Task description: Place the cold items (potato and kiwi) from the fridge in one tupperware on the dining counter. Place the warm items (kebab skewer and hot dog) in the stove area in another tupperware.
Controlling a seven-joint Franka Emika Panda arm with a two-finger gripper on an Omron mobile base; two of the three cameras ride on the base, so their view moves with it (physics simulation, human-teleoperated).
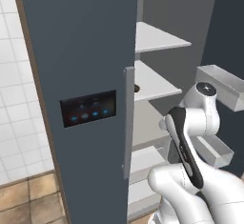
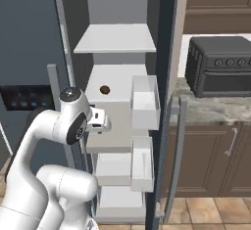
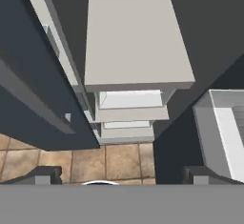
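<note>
Before open fridge (image 2: pixel 117 43): gripper (image 3: pixel 121 175) jaws wide apart, empty.

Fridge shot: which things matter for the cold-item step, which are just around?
Job:
- small round brown item, likely the kiwi or potato, on a middle shelf of the open dark grey fridge
- open two-finger gripper

Just around:
- black toaster oven
- wooden cabinets
</note>
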